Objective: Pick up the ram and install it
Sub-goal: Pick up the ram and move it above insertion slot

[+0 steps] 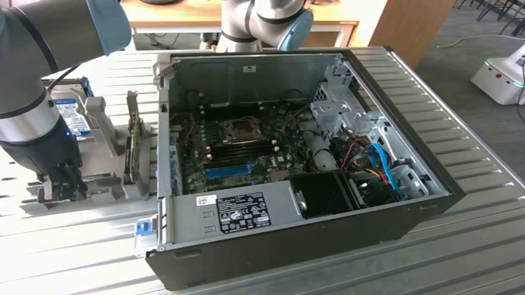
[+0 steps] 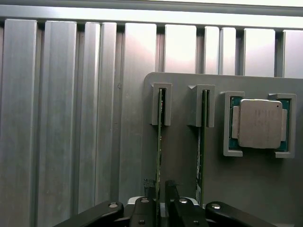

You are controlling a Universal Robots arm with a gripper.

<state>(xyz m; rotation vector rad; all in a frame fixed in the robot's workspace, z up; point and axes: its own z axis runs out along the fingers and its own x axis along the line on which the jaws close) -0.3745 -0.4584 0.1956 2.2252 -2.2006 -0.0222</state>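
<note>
Grey holder slots the ram on edge, its length running away from part-open fingers straddling it, not gripping.

It looks like a robotics lab in an office-like room — an open computer case sits on a ribbed metal table beside a robot arm, with a wooden desk, grey carpet and a white machine behind

Ribbed metal table carries an open computer case and grey parts holder.
</note>
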